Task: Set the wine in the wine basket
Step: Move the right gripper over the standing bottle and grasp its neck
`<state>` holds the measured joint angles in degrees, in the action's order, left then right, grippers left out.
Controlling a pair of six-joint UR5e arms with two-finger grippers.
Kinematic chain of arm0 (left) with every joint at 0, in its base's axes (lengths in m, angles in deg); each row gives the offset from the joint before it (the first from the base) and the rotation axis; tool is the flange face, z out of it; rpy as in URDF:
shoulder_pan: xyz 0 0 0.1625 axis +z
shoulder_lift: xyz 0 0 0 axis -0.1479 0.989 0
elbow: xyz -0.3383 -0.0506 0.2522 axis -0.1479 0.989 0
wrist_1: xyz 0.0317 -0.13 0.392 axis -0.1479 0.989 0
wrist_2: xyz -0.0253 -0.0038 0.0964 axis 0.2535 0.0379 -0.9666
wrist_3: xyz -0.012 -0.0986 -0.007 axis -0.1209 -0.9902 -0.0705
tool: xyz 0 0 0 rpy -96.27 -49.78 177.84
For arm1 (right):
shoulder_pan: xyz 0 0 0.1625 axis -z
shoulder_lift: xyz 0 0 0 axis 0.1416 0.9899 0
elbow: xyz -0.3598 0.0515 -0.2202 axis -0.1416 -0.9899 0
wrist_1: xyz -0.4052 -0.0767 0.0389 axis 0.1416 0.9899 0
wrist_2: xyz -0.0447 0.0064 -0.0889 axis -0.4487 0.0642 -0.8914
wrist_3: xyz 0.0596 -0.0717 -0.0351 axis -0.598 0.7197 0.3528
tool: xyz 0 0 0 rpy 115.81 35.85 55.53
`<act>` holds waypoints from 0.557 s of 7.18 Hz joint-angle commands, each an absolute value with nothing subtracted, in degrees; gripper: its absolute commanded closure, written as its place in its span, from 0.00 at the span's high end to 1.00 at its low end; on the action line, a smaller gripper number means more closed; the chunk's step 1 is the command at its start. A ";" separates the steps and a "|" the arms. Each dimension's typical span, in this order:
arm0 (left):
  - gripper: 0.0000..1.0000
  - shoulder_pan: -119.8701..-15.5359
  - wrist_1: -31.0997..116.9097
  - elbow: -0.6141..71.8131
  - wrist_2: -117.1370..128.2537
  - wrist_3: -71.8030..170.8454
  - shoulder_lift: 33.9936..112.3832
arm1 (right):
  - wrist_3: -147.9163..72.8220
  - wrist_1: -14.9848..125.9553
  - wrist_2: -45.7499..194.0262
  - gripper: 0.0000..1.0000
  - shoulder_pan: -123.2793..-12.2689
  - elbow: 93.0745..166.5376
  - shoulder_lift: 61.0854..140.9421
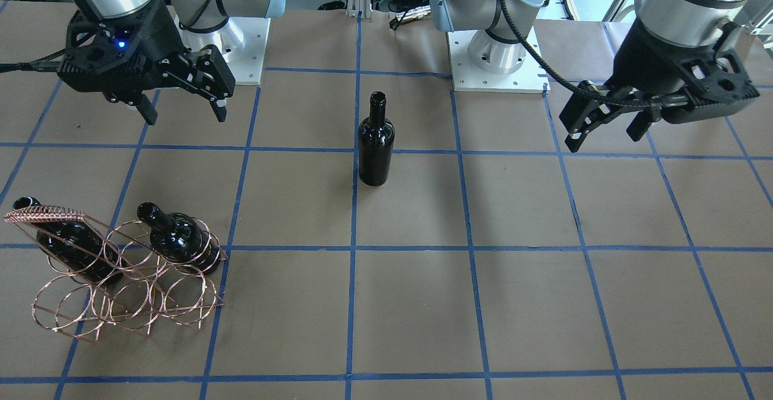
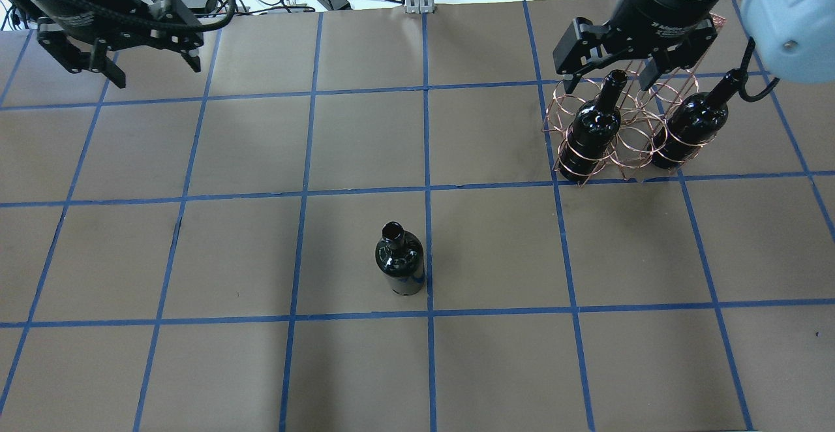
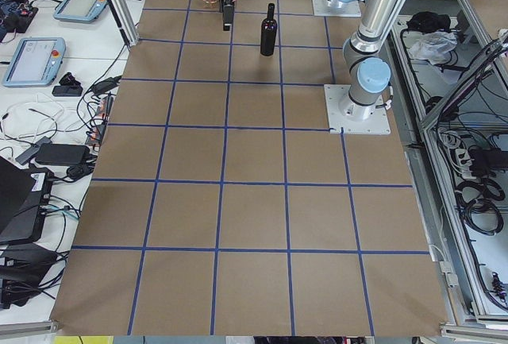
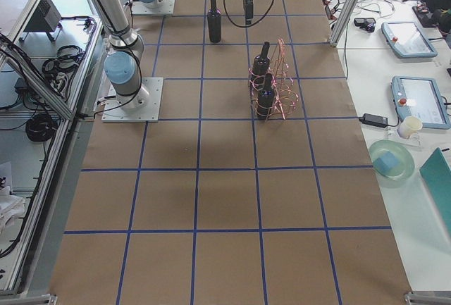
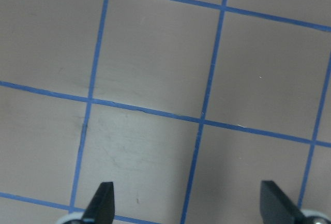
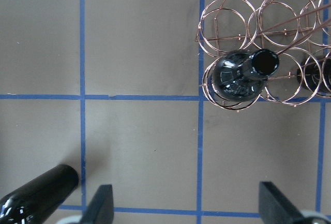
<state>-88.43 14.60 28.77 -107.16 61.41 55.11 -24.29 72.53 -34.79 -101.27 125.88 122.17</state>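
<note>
Wine [image 2: 399, 263] on blue-gridded, seemingly papered table [image 2: 248, 256]

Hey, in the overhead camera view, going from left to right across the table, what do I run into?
left gripper → upright wine → wine basket, holding first racked bottle, then second racked bottle

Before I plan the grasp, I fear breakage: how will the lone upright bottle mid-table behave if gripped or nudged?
The wine bottle stands tall on a narrow base, so a nudge high up would probably tip it. Its glossy dark surface looks like glass: likely slippery and breakable.
</note>
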 commanded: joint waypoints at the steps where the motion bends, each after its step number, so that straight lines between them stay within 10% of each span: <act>1: 1.00 -86.55 18.09 28.74 -108.78 63.36 53.34 | -39.69 73.30 -37.19 1.00 -114.42 125.76 121.04; 4: 1.00 -86.47 19.79 29.53 -108.97 64.52 51.75 | -53.35 78.91 -39.07 1.00 -128.00 125.84 116.48</act>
